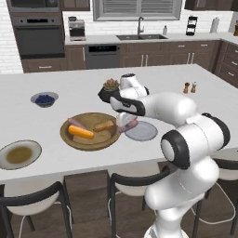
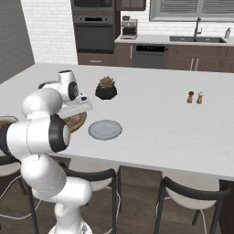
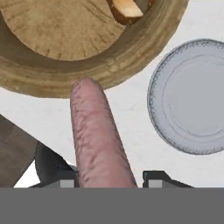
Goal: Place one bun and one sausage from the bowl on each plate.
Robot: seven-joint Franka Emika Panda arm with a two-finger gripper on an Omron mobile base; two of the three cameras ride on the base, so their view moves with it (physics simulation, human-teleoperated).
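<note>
My gripper (image 3: 109, 179) is shut on a pink sausage (image 3: 98, 140), held above the counter between the wooden bowl (image 3: 109, 65) and a grey plate (image 3: 192, 96). From the left base, the gripper (image 1: 126, 125) hangs at the bowl's right rim (image 1: 65, 135), next to the grey plate (image 1: 144, 132). In the bowl lie a carrot (image 1: 81, 133), a brown bun (image 1: 104, 125) and another sausage (image 1: 74, 122). A tan plate (image 1: 19, 154) sits at the near left. The right base view shows the grey plate (image 2: 105, 129) and part of the bowl (image 2: 78, 120) behind my arm.
A small grey bowl of blue berries (image 1: 44, 98) stands left of the wooden bowl. A black pot with a plant (image 1: 110, 87) is just behind my hand. Salt and pepper shakers (image 1: 189, 87) stand at the right. Stools line the counter's near edge (image 1: 93, 167).
</note>
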